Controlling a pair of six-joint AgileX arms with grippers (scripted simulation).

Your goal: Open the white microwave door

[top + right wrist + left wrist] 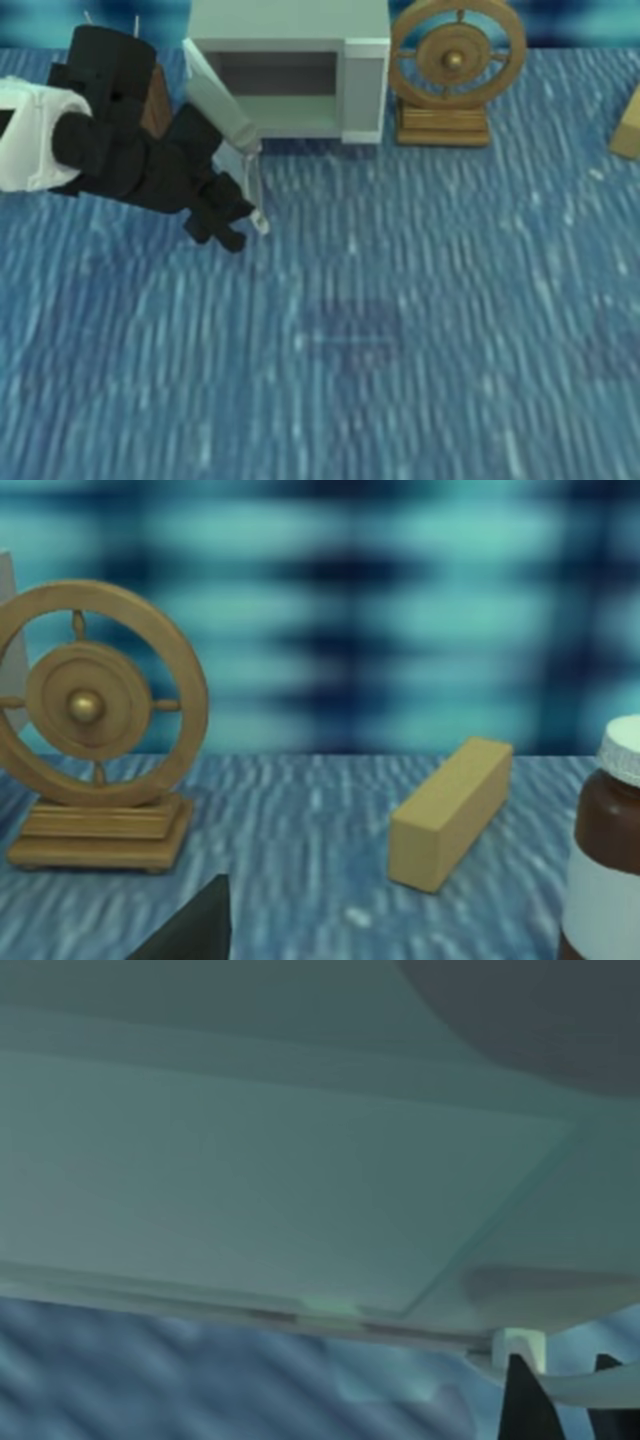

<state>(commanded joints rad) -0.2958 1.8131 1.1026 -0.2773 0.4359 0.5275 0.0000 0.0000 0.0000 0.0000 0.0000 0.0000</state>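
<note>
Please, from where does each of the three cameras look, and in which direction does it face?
Top view: above the table, facing down on the microwave door swung open, with the left arm and left gripper at its outer edge.
Left wrist view: on the left arm, close against the door; dark fingertips show.
Right wrist view: on the right arm, facing a wooden wheel, a block and a jar.
Shared: the door; the wheel.

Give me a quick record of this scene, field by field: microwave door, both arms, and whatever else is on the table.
door state: white microwave door swung open, cavity showing
microwave: back of table, left of centre
left gripper: at the door's free edge, fingers around its handle
right arm: not in the top view
other items: wooden ship's wheel right of microwave; tan block; brown jar
surface: blue table
</note>
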